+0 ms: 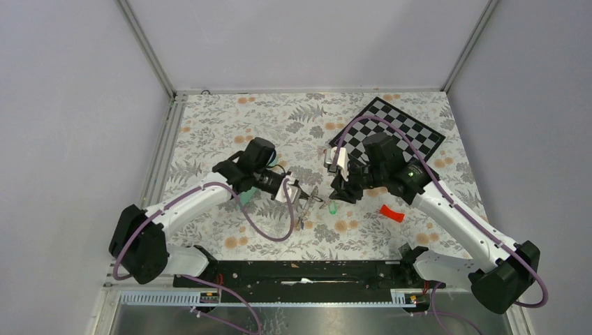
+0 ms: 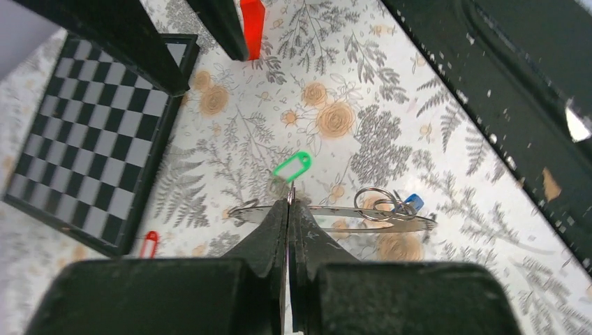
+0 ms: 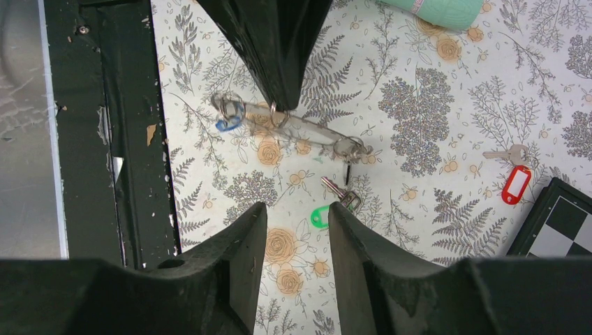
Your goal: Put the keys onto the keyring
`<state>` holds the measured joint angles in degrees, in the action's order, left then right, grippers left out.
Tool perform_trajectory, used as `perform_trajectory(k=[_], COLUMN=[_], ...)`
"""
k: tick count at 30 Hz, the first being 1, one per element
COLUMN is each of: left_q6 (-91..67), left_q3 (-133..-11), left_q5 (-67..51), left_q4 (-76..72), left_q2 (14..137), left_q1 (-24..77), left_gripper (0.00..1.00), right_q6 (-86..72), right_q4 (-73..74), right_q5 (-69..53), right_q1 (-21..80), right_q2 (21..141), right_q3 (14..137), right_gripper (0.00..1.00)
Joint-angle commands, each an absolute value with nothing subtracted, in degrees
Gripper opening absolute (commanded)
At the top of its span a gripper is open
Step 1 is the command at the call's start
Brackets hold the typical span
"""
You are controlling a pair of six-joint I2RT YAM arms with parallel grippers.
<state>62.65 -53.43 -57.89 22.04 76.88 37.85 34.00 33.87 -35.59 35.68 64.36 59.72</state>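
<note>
My left gripper [image 2: 289,204] is shut on the rim of the keyring [image 2: 335,211], a flat grey ring held edge-on above the table. A blue-tagged key [image 2: 412,202] on small split rings hangs at its far end. The green-tagged key [image 3: 320,216] lies on the table just beyond my open, empty right gripper [image 3: 297,211], near its right fingertip. A red-tagged key [image 3: 516,185] lies apart, near the chessboard. In the top view the left gripper [image 1: 297,197] and right gripper [image 1: 339,195] face each other closely, with the keyring [image 1: 305,213] and the green tag [image 1: 333,208] between them.
A black-and-white chessboard [image 1: 398,132] lies at the back right. A curved red plastic piece [image 1: 392,213] lies right of the grippers. A mint-green tube [image 3: 447,10] lies by the left arm. The black base rail [image 1: 307,272] runs along the near edge.
</note>
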Motion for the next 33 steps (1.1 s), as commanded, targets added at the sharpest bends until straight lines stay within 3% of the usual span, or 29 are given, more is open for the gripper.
perform_trajectory(k=[1, 19, 26, 33], left_q6=[81.85, 87.81, 74.82, 57.03], left_q3=[-56.26, -49.78, -49.92, -47.49], left_q5=[-55.37, -57.61, -60.50, -70.96], left_q4=[30.85, 29.88, 24.31, 12.78], left_q2=[72.01, 67.59, 68.39, 69.78], left_q1=[37.97, 37.49, 36.80, 34.65], left_gripper=[0.00, 0.00, 0.00, 0.00], right_q6=[35.68, 35.57, 35.60, 35.69], right_q4=[33.10, 33.46, 33.21, 33.02], right_q5=[-36.80, -39.44, -39.59, -39.63], right_q1=[35.18, 35.06, 35.04, 34.98], right_q2=[63.66, 65.62, 65.16, 63.75], right_q3=[58.70, 58.10, 57.66, 57.49], right_gripper=[0.46, 0.45, 0.45, 0.45])
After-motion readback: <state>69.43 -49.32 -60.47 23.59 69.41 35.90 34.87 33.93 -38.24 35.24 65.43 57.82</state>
